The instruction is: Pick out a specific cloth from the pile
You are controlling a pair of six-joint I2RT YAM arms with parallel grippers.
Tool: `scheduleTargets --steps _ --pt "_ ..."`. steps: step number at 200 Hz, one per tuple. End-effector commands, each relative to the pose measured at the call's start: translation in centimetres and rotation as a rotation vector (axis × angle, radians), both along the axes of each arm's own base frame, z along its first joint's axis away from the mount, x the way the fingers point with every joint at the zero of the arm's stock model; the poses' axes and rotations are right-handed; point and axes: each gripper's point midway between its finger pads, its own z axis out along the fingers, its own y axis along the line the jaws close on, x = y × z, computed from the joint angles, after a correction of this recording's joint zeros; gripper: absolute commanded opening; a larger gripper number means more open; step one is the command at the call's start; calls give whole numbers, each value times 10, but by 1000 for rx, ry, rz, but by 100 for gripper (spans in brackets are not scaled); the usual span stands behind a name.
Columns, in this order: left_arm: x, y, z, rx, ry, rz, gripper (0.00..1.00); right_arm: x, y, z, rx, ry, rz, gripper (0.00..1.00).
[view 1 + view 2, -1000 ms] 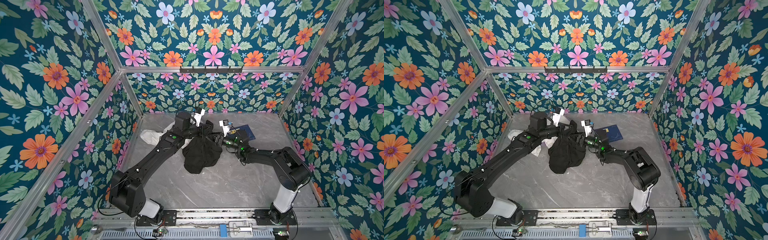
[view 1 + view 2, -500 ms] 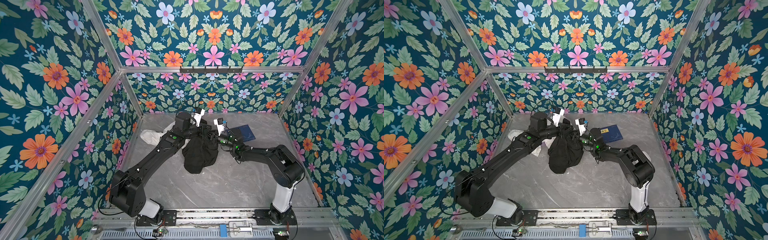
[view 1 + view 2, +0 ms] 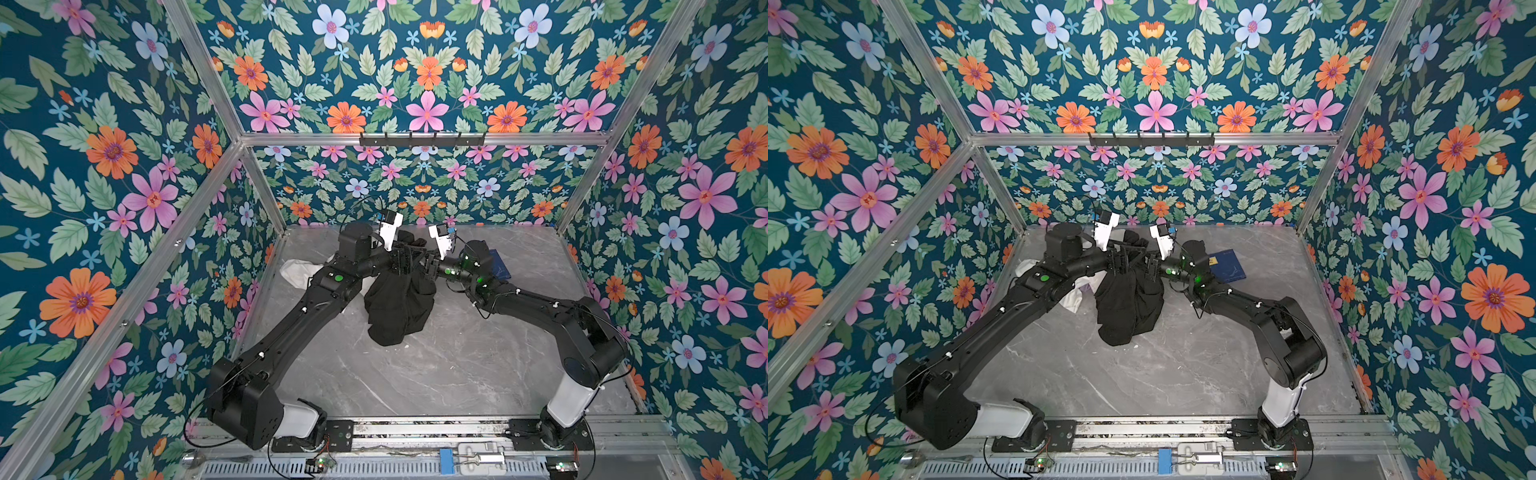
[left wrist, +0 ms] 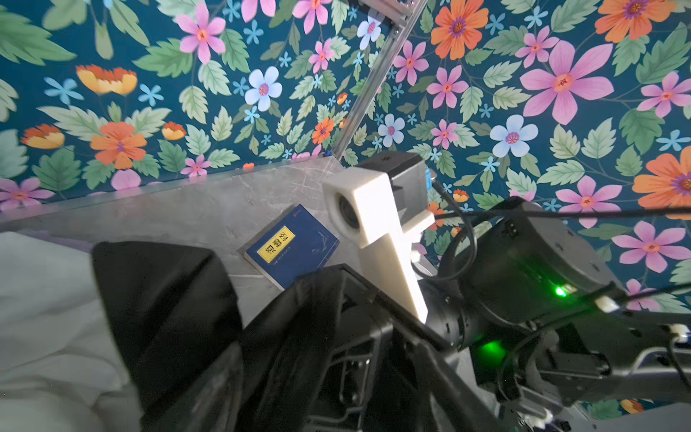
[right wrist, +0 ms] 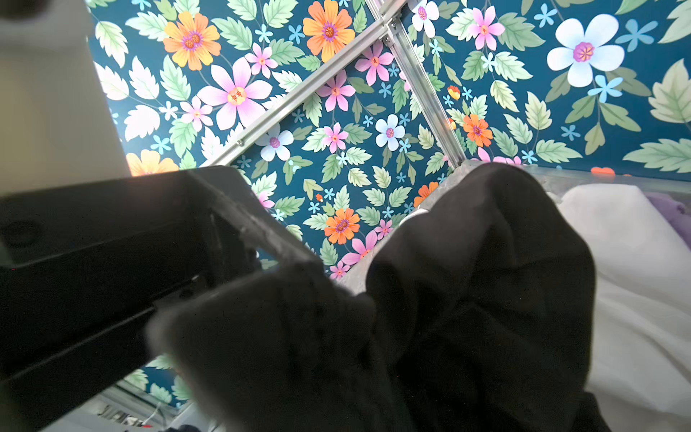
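The black cloth hangs bunched above the table in both top views, its lower end on the marble. My right gripper is shut on its top edge; in the right wrist view black cloth hides the fingers. My left gripper sits right beside it at the same bunch, and in the left wrist view its jaws stand apart around the black cloth. What is left of the pile, a white garment and a lilac cloth, lies behind the left arm.
A blue book lies on the grey marble table just behind the right wrist. Floral walls with aluminium posts close in three sides. A black hook rail runs along the back wall.
My right gripper moved left to the top of the black cloth and shut on it. My left gripper, shut on the same bunch before, has opened.
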Motion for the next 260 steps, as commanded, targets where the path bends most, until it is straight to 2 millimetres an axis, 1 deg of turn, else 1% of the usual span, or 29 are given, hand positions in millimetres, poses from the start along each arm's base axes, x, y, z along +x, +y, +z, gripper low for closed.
scheduleTargets --steps 1,14,19,36,57,88,119,155,185,203,210,217,224,228,232,235,248,255,260 --pt "-2 11 30 -11 -94 30 80 -4 -1 26 -1 -1 30 0" --pt "-3 19 43 -14 -124 55 83 -4 -1 43 -7 -13 35 0" --pt "-5 22 48 -15 -133 61 83 -3 -1 51 -7 -21 36 0" --pt "-8 31 59 -26 -160 80 83 -1 1 68 -13 -27 41 0" --pt "-12 43 67 -42 -177 103 84 1 1 92 -17 -47 47 0" --pt "-14 62 71 -80 -189 137 84 -1 2 131 -9 -79 61 0" --pt "-16 73 70 -106 -184 142 83 -7 -1 167 2 -122 66 0" --pt "-15 78 66 -119 -179 147 83 -14 -8 204 1 -182 47 0" --pt "-14 81 63 -128 -174 148 82 -8 -13 231 5 -213 37 0" --pt "-14 83 60 -128 -173 146 82 -3 -13 243 4 -226 35 0" --pt "-15 83 59 -125 -173 146 82 -2 -13 251 8 -238 34 0" --pt "-16 84 56 -120 -172 145 82 -1 -12 255 8 -243 37 0" --pt "-17 84 52 -115 -171 142 81 -2 -13 264 14 -257 38 0" --pt "-18 84 49 -111 -173 142 81 1 -11 263 11 -250 40 0" --pt "-18 85 47 -109 -173 144 81 0 -12 269 15 -261 40 0" --pt "-18 86 46 -108 -174 147 82 1 -11 269 14 -259 42 0" --pt "-18 88 40 -104 -175 157 81 0 -11 282 26 -284 42 0" --pt "-18 89 38 -102 -172 159 81 4 -9 283 27 -286 38 0" --pt "-18 90 36 -102 -169 160 81 4 -11 289 36 -301 36 0"
